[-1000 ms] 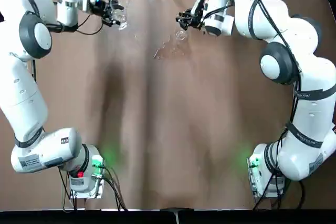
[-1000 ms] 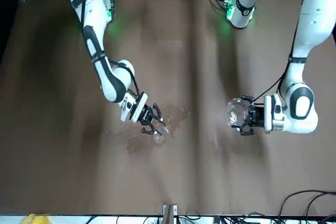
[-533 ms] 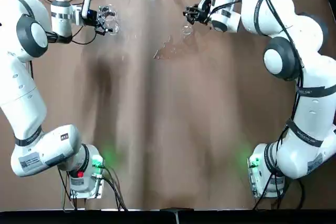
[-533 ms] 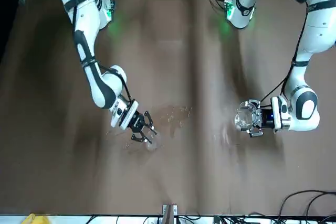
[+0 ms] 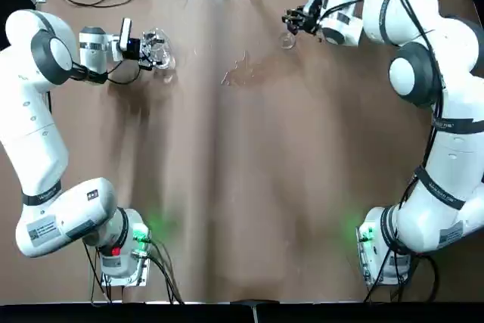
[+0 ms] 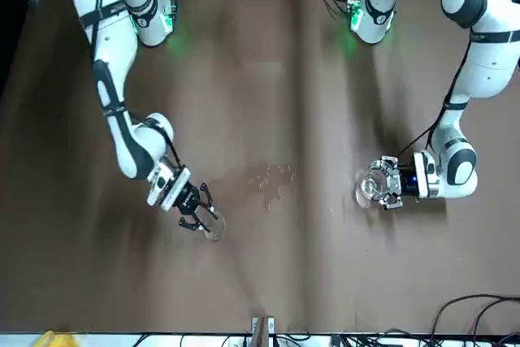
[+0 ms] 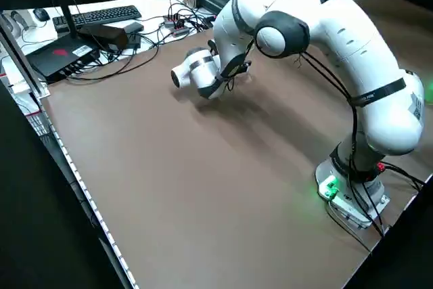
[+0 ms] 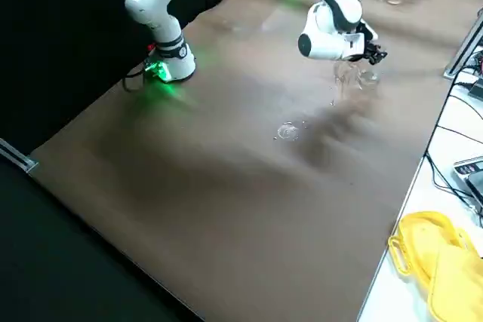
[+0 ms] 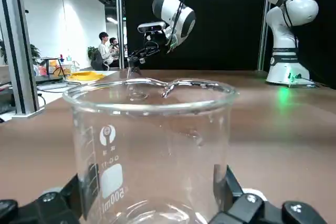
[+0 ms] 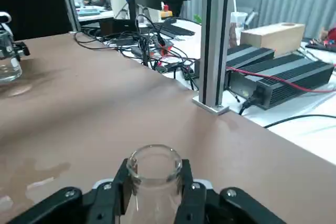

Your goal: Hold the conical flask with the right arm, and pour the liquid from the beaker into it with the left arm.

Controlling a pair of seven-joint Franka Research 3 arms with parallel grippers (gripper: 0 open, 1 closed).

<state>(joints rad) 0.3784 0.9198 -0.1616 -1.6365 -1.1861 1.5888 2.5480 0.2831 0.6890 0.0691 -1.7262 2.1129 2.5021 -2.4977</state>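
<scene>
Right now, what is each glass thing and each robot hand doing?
beaker: upright, held at its base, looks empty.
conical flask: upright, gripped at its neck.
left hand: holding the beaker, at the table's far left.
right hand: closed on the flask, at the table's far side, near the middle.
wet patch: spilled on the table between them.

In the left wrist view the beaker [image 9: 149, 150] runs off the frame's edge, so its base and any liquid cannot be seen. The conical flask [image 10: 154, 174] shows only its neck; the right pincer [image 10: 153, 192] hides its body. In the top view both vessels are too small to read.
</scene>
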